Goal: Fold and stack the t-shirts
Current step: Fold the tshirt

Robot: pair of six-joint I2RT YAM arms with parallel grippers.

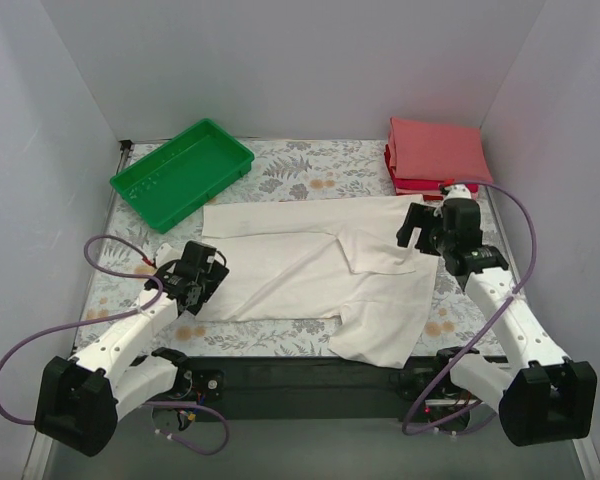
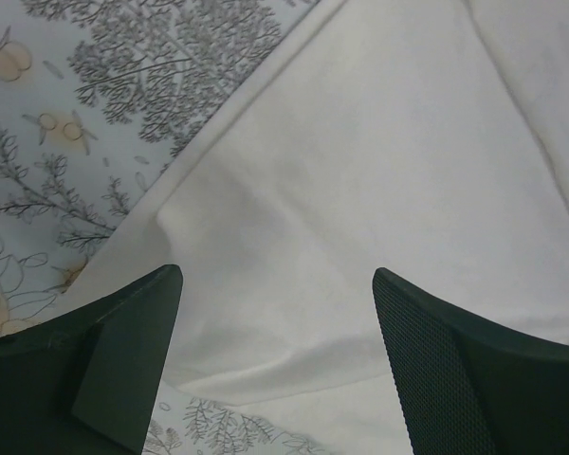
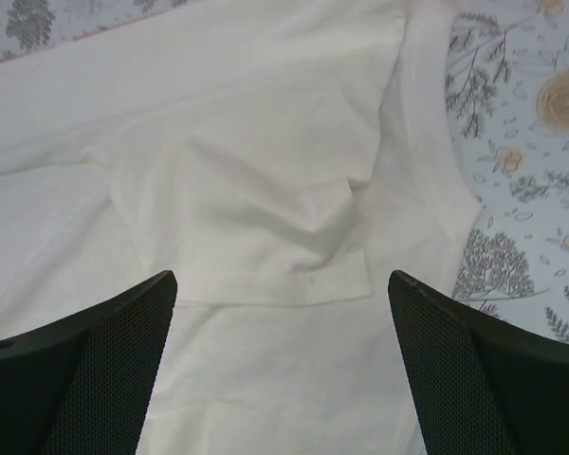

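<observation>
A white t-shirt [image 1: 310,270] lies spread on the floral table, plain side up, partly folded, with one sleeve folded in near its right end. A stack of folded salmon-pink and red t-shirts [image 1: 436,155] sits at the back right. My left gripper [image 1: 208,276] is open and empty over the shirt's left edge [image 2: 294,237]. My right gripper [image 1: 417,228] is open and empty above the shirt's right end, over the folded sleeve [image 3: 256,227]. No print shows on the white shirt.
A green plastic tray [image 1: 182,172] stands at the back left. Grey walls close in the table on three sides. The shirt's lower right corner [image 1: 380,345] reaches the table's near edge. Purple cables loop beside both arm bases.
</observation>
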